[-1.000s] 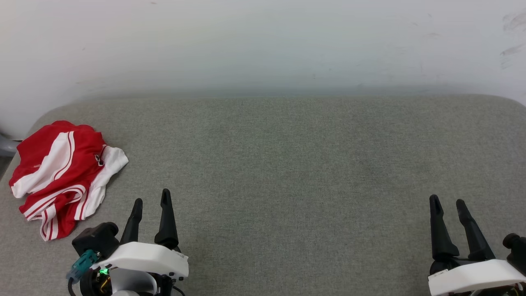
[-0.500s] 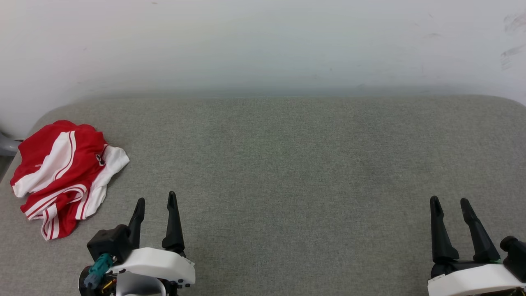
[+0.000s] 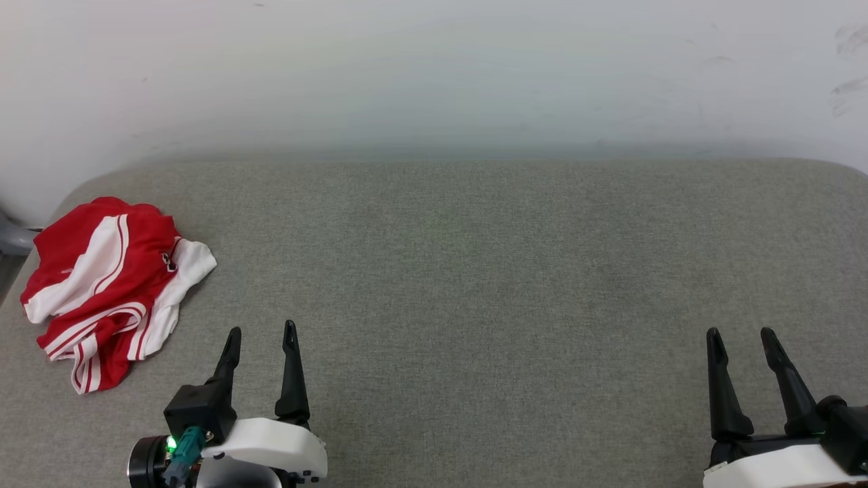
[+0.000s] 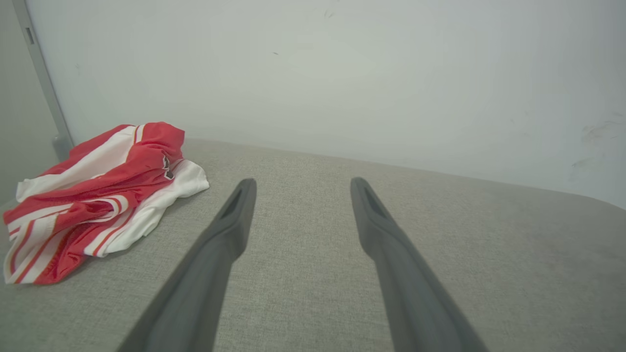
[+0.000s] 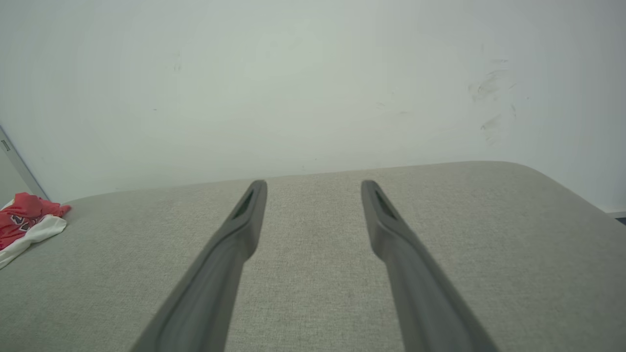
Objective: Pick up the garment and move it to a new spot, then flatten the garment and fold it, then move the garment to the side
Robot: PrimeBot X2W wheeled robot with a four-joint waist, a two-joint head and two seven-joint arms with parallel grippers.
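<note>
Lying crumpled, the garment (image 3: pixel 102 285); print (image 3: pixel 165 263) illegibly small

The left claw (image 3: pixel 262 327) and the right claw (image 3: pixel 739 331) are each carrying two long fingers (image 3: pixel 293 379) in matte black, widening from narrow rounded tips into thicker bases. In the wrist views, each finger is showing a shallow elongated recess (image 4: pixel 234 201) on its inner face just behind the tip. A smooth white shell (image 3: pixel 271 439) with rounded edges is covering the left wrist. A black camera block (image 3: pixel 198 407) is sitting beside that shell. Beneath it, a teal connector (image 3: pixel 184 453) and a green indicator light (image 3: pixel 171 444) are showing next to a black round collar (image 3: pixel 144 462). The right wrist is wearing a matching white cover (image 3: pixel 773 469) and a black camera module (image 3: pixel 844 430).
</note>
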